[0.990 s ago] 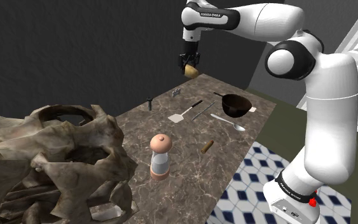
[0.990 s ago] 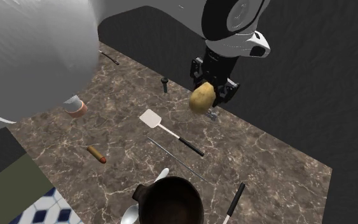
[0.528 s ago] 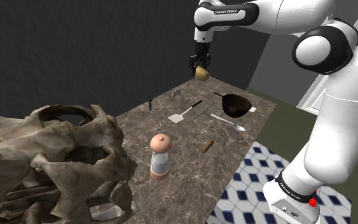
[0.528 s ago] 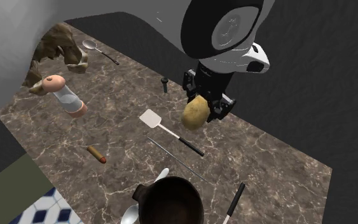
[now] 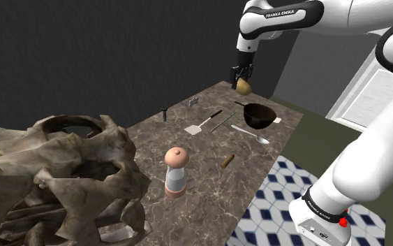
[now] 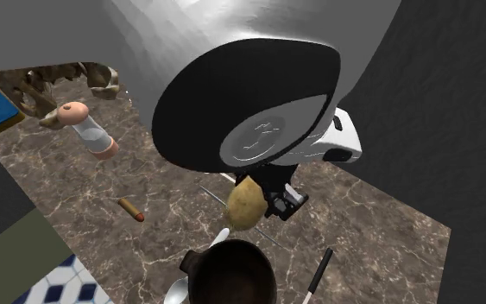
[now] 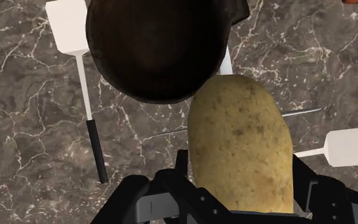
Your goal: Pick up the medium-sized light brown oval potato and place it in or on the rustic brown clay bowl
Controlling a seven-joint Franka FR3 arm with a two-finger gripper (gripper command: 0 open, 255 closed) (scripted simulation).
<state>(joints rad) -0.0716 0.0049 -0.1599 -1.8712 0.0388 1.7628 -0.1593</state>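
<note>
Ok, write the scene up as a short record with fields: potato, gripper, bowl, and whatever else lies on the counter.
potato: light brown, oval, clasped between the fingers, lifted off the counter
gripper: shut on the potato, up in the air close to the bowl
bowl: dark brown, upright on the counter, nothing seen inside
potato versus bowl: by its rim, not yet in it
counter: dark marbled stone
other things: white spatula, spoon, grinder
</note>
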